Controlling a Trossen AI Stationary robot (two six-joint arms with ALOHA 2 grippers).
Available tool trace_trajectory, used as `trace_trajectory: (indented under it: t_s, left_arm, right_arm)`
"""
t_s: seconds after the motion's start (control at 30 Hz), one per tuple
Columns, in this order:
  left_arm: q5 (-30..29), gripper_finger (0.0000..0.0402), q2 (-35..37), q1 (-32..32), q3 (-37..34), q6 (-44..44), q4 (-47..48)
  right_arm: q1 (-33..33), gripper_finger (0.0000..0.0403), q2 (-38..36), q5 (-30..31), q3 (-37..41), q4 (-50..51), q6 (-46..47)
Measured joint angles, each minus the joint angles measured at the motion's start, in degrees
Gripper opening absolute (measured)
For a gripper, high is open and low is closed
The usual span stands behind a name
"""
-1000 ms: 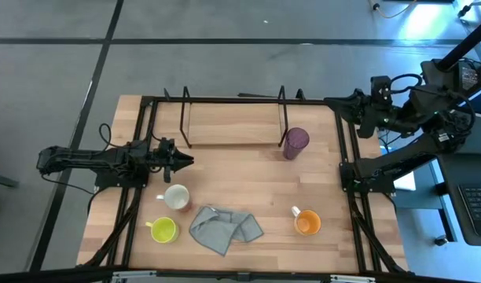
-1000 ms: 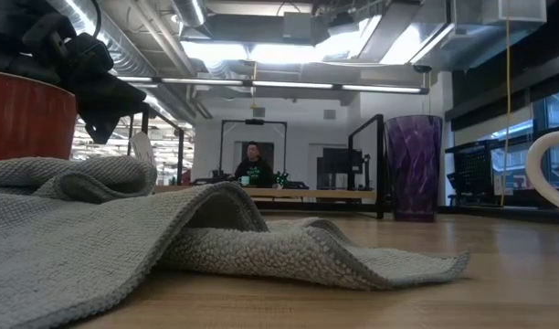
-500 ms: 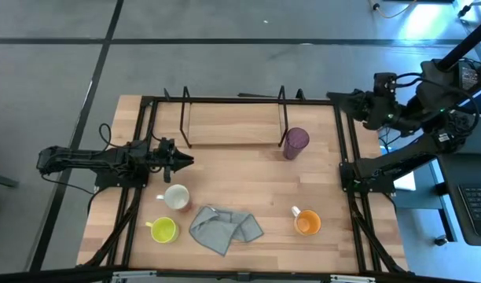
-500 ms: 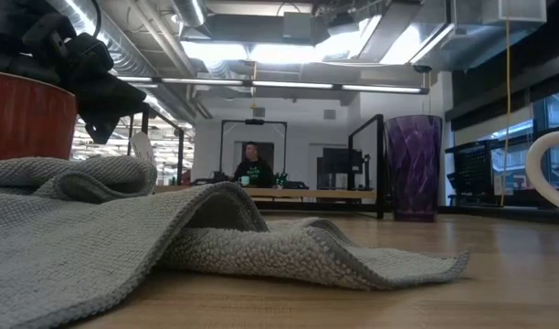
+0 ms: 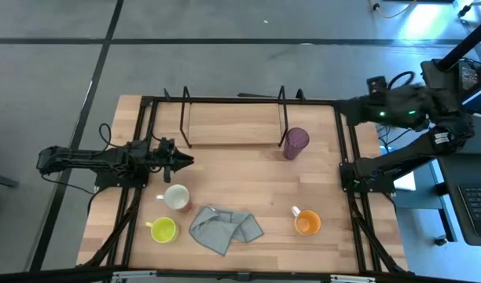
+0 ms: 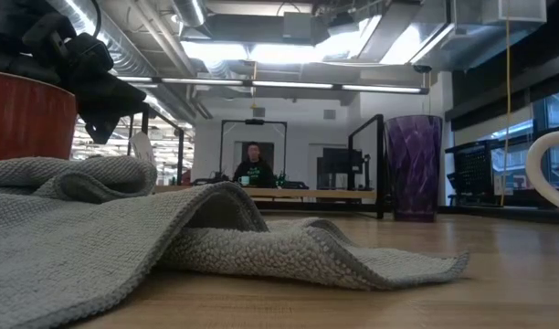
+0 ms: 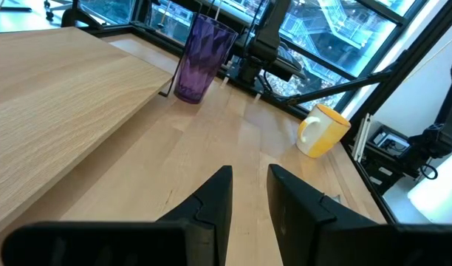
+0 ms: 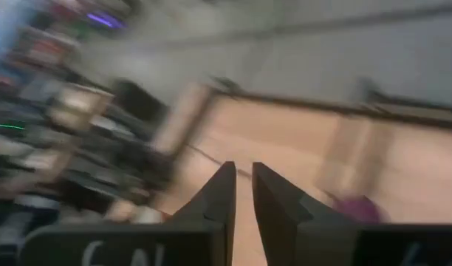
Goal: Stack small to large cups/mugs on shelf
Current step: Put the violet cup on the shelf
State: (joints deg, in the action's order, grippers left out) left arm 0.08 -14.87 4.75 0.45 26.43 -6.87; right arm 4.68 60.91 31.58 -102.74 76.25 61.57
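Left gripper (image 5: 189, 160): low over the table's 9 o'clock side, pointing toward centre; fingers (image 7: 215, 201) a narrow gap apart, holding nothing.
Right gripper (image 5: 343, 105): raised at the 2 o'clock corner, beyond the shelf's end; fingers (image 8: 220, 193) nearly together, empty.
Shelf (image 5: 233, 135): along the 12 o'clock edge, no cup inside.
Purple tumbler (image 5: 295, 143): upright, just beside the shelf's right post.
White mug (image 5: 176, 196): 8 o'clock, near the left gripper.
Yellow-green mug (image 5: 163, 229): 7 o'clock corner.
Orange mug (image 5: 306, 222): 4 o'clock.
Grey cloth (image 5: 224, 228): crumpled at 6 o'clock, between white and orange mugs.
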Motion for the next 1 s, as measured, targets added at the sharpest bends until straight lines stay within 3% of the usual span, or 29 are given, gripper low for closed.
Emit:
trace_trajectory:
  t_s: [0.13, 0.33, 0.67, 0.87, 1.0]
  left_arm:
    - [0.0, 0.008, 0.0, 0.0, 0.0, 0.0, 0.0]
    - [0.0, 0.008, 0.0, 0.0, 0.0, 0.0, 0.0]
    - [0.0, 0.008, 0.0, 0.0, 0.0, 0.0, 0.0]
    - [0.0, 0.008, 0.0, 0.0, 0.0, 0.0, 0.0]
    - [0.0, 0.008, 0.0, 0.0, 0.0, 0.0, 0.0]
  right_arm:
    - [-1.6, 0.0049, 3.8, -3.1, -1.8, 14.7, 5.6]
    - [-2.6, 0.0049, 5.7, -13.9, 2.3, 9.2, -4.2]
    - [-2.6, 0.0049, 11.4, -14.5, 3.7, 8.9, -12.5]
    - [-3.7, 0.0049, 15.2, -14.8, 4.2, 13.9, -16.0]
    - [-8.8, 0.0049, 15.4, -20.2, 7.6, 13.4, -19.9]
